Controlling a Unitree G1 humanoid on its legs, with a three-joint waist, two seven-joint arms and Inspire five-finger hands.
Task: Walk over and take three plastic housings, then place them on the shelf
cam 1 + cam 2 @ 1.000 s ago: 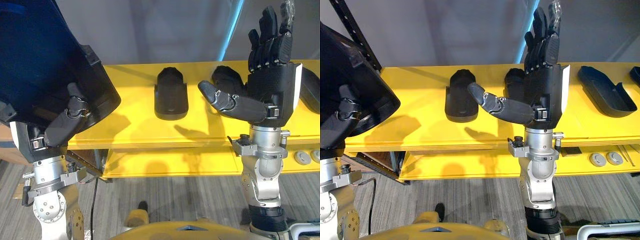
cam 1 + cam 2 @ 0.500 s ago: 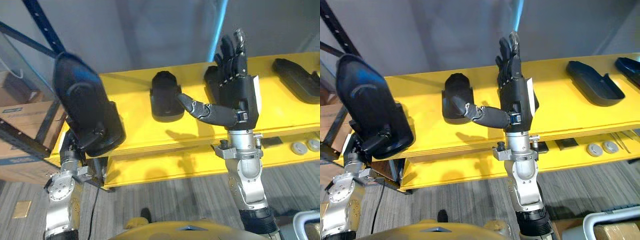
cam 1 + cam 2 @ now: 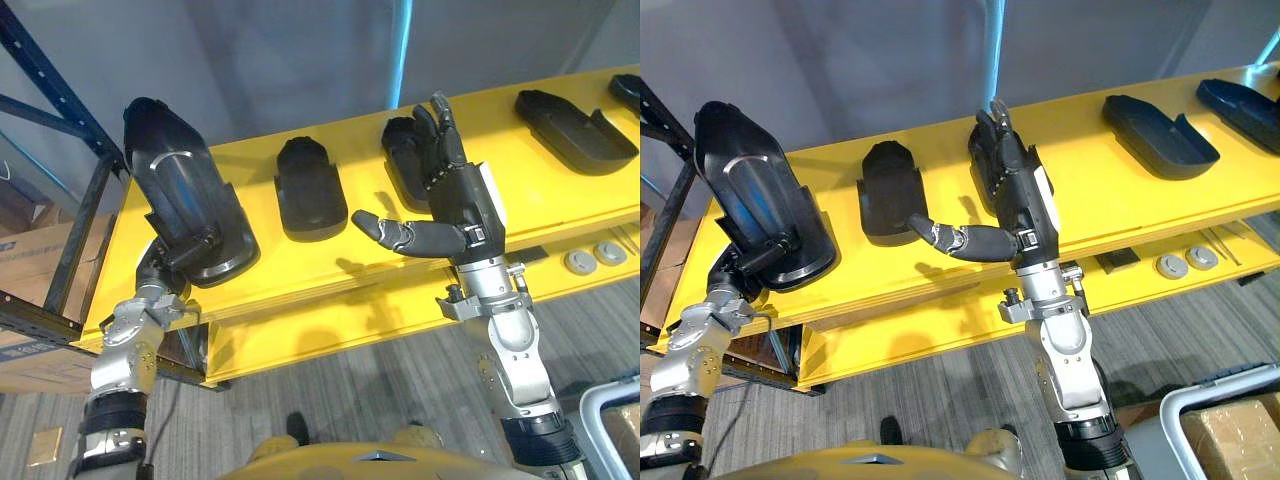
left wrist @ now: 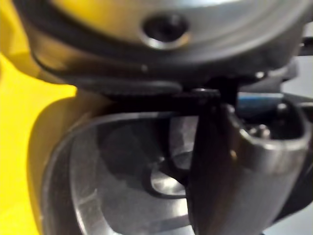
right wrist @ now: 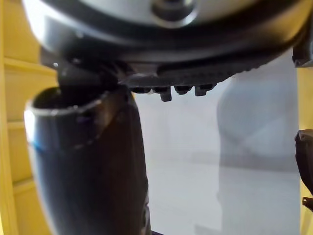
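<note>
Black and glossy, a large plastic housing [image 3: 185, 200] stood tilted at the left end of the yellow shelf [image 3: 330, 265]. The left robot hand [image 3: 758, 259] gripped it, thumb curled over the lower rim and fingers hidden behind the shell. Whether its lower end touched the shelf near the front edge could not be told. A bare yellow strip separated it from a shorter black housing [image 3: 310, 190] lying mid-shelf. The right robot hand [image 3: 458, 200] hung open at the front edge, fingers straight up and thumb out sideways, holding nothing. A third black housing [image 3: 398, 160] lay just behind its fingers. Further right, a long black tray-shaped housing [image 3: 575, 130] sat well apart across bare shelf. A dark blue rack upright [image 3: 50, 80] stood beside the shelf's left end.
</note>
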